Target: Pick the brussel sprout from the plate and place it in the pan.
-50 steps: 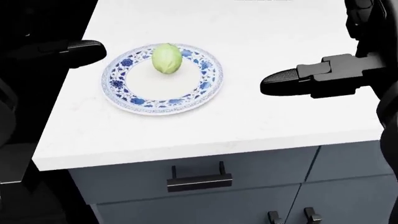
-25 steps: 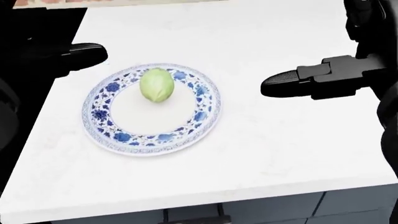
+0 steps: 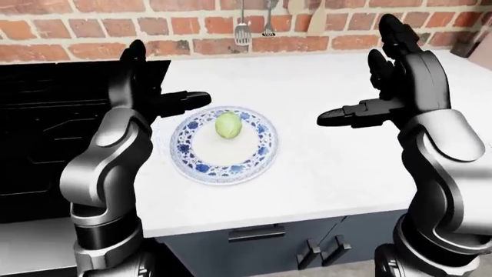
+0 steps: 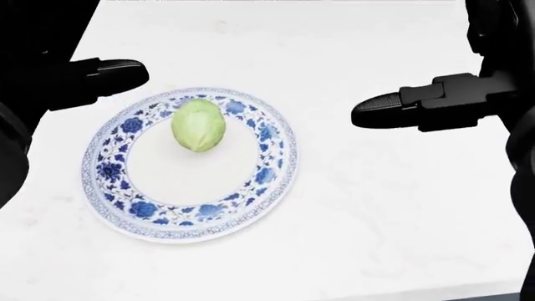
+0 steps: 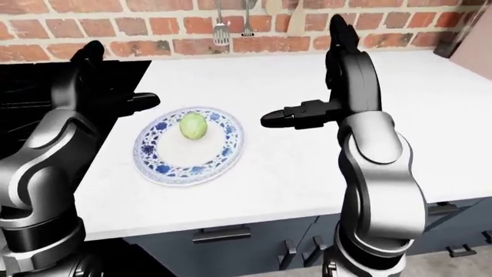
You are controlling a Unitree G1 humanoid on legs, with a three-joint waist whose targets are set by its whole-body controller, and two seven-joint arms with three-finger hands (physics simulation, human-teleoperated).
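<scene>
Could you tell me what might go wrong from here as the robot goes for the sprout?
1. The brussel sprout is rounded and lies loose on the plate; a sideways touch could roll it off.
2. The left hand hovers beside the plate rim and may nudge it.
3. No pan shows in these views, so placing needs a blind reach or turn.

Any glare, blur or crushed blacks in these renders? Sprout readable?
Head view: brussel sprout and plate are sharp on the flatly lit white counter, no glare; both robot hands, left robot hand and right robot hand, render as flat black with no detail. Left-eye view: arms show grey shading, and the stove area at left is near-black.
</scene>
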